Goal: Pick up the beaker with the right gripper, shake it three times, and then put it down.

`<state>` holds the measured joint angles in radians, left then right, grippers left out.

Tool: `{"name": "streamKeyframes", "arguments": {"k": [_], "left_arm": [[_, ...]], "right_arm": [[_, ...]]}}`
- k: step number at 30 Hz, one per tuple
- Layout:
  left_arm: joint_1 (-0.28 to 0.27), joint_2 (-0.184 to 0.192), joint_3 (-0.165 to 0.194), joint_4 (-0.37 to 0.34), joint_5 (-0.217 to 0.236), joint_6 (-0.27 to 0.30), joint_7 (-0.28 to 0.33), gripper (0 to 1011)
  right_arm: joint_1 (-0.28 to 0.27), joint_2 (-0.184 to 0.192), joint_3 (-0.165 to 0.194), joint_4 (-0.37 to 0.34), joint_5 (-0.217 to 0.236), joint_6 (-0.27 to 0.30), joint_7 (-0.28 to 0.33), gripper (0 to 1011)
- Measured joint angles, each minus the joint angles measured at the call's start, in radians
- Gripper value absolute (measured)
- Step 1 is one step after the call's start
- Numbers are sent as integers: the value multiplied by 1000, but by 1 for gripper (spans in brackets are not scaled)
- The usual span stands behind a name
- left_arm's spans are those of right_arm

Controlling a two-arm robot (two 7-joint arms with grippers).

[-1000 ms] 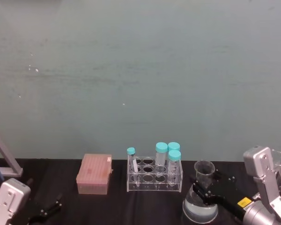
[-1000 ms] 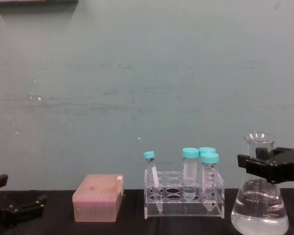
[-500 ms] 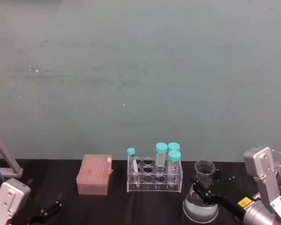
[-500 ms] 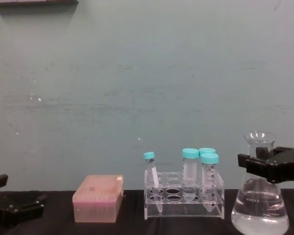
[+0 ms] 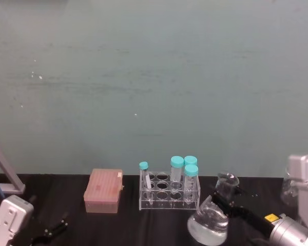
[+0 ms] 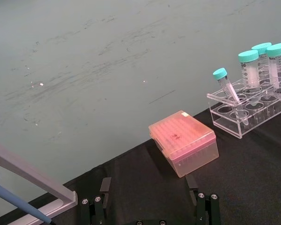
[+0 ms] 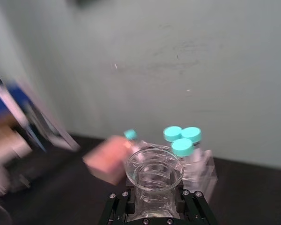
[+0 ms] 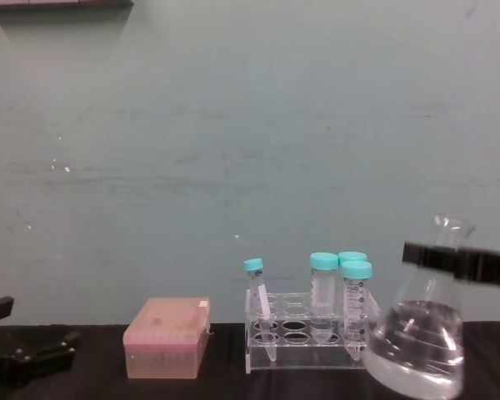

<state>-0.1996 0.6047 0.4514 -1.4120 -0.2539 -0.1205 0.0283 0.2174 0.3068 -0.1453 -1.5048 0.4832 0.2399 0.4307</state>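
Chest view: right tool point(image 8: 440, 259) clamps the tilted beaker point(image 8: 417, 346) by its neck.

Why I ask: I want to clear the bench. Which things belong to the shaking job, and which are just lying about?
In the job: clear glass conical beaker holding liquid, tilted; black two-fingered right gripper, shut on its neck.
Lying about: clear plastic rack of teal-capped tubes; pink lidded box; black left gripper, parked open at the left.
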Motion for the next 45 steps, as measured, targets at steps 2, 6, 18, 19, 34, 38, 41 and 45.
{"name": "streamKeyframes", "arguments": {"k": [2, 6, 18, 19, 34, 38, 41, 45], "left_arm": [[0, 0, 0, 0, 0, 0, 0, 1000], [0, 0, 0, 0, 0, 0, 0, 1000], [0, 0, 0, 0, 0, 0, 0, 1000], [0, 0, 0, 0, 0, 0, 0, 1000], [0, 0, 0, 0, 0, 0, 0, 1000], [0, 0, 0, 0, 0, 0, 0, 1000], [0, 0, 0, 0, 0, 0, 0, 1000], [0, 0, 0, 0, 0, 0, 0, 1000]], "right_arm": [[-5, -37, 47, -2, 113, 76, 13, 458], [-10, -92, 112, -2, 265, 190, 11, 458], [-18, -138, 164, 1, 409, 310, -68, 458], [-17, -127, 153, 1, 390, 293, -65, 458], [72, 213, -209, 27, -500, -300, -145, 458], [98, 264, -274, 48, -738, -391, -234, 458], [114, 284, -299, 63, -862, -422, -288, 458], [119, 283, -299, 76, -905, -432, -309, 458]]}}
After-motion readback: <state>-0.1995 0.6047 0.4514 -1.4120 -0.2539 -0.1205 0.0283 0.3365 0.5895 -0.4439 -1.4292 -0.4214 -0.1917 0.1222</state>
